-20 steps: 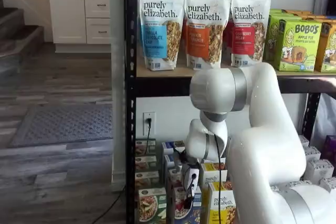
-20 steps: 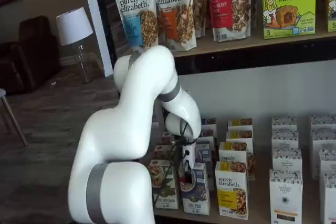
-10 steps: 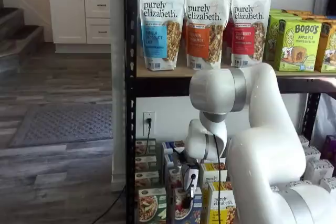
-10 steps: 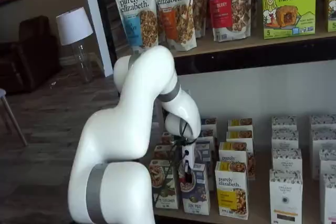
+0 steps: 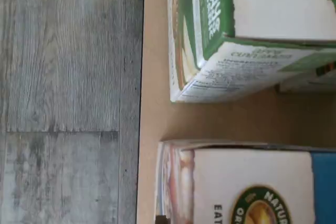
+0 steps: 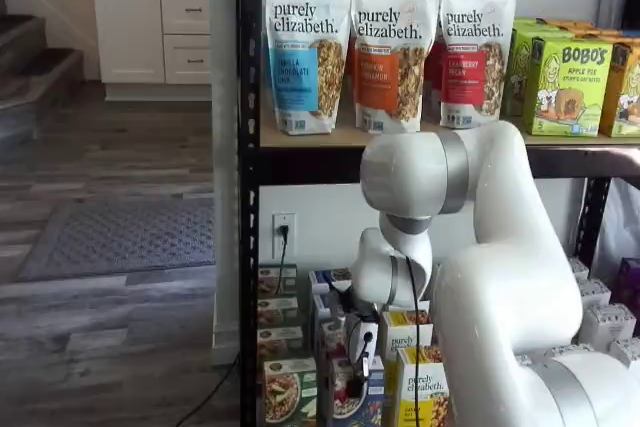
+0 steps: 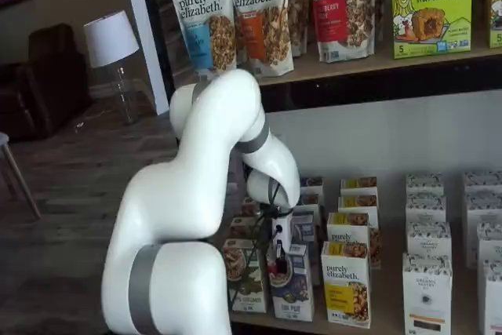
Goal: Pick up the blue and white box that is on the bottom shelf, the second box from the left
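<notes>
**Gripper down at the front blue and white box**

Black-fingered white gripper (image 7: 278, 258) lowered at the small blue and white carton (image 7: 293, 294); closed on it or not: cannot tell. Carton upright at the front of the bottom shelf (image 7: 376, 328), between green-fronted box (image 7: 245, 282) and yellow "purely elizabeth" box (image 7: 346, 284).

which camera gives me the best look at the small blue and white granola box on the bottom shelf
A shelf view shows the small blue and white granola box best: most of its front is visible below the end effector. In the other shelf view the box is cut off by the frame edge. The wrist view shows only part of its top.
</notes>
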Available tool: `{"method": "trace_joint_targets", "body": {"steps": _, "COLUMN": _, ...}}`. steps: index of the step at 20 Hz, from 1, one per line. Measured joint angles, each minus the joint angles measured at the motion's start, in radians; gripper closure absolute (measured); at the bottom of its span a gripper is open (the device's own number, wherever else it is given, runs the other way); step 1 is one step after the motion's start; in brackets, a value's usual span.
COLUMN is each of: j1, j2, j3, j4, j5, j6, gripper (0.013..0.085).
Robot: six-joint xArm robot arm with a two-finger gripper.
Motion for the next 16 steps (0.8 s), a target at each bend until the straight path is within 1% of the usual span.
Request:
{"method": "trace_joint_targets", "body": {"steps": 6, "j1": -0.001, "j2": -0.002, "j3": 0.001, "j4": 0.008, "j5": 0.008, "j6": -0.008, "gripper": 0.033}}
{"method": "trace_joint_targets", "body": {"steps": 7, "j1": -0.001, "j2": -0.002, "j3": 0.002, "j4": 0.01, "j5": 0.008, "j6": -0.009, "gripper": 0.037}}
{"method": "trace_joint_targets", "body": {"steps": 8, "j1": -0.001, "j2": -0.003, "j3": 0.002, "j4": 0.012, "j5": 0.009, "j6": -0.011, "gripper": 0.037}}
{"method": "trace_joint_targets", "body": {"steps": 9, "j1": -0.002, "j2": -0.004, "j3": 0.003, "j4": 0.013, "j5": 0.01, "j6": -0.013, "gripper": 0.041}}
{"method": "trace_joint_targets", "body": {"steps": 10, "j1": -0.002, "j2": -0.004, "j3": 0.002, "j4": 0.014, "j5": 0.013, "j6": -0.014, "gripper": 0.041}}
{"method": "trace_joint_targets", "body": {"steps": 11, "j1": -0.002, "j2": -0.005, "j3": 0.002, "j4": 0.014, "j5": 0.016, "j6": -0.014, "gripper": 0.045}}
{"method": "trace_joint_targets", "body": {"steps": 12, "j1": -0.003, "j2": -0.005, "j3": 0.002, "j4": 0.013, "j5": 0.018, "j6": -0.014, "gripper": 0.045}}
{"method": "trace_joint_targets", "body": {"steps": 13, "j1": -0.003, "j2": -0.006, "j3": 0.003, "j4": 0.014, "j5": 0.019, "j6": -0.014, "gripper": 0.049}}
{"method": "trace_joint_targets", "body": {"steps": 16, "j1": -0.001, "j2": -0.007, "j3": 0.009, "j4": 0.015, "j5": 0.006, "j6": -0.014, "gripper": 0.049}}
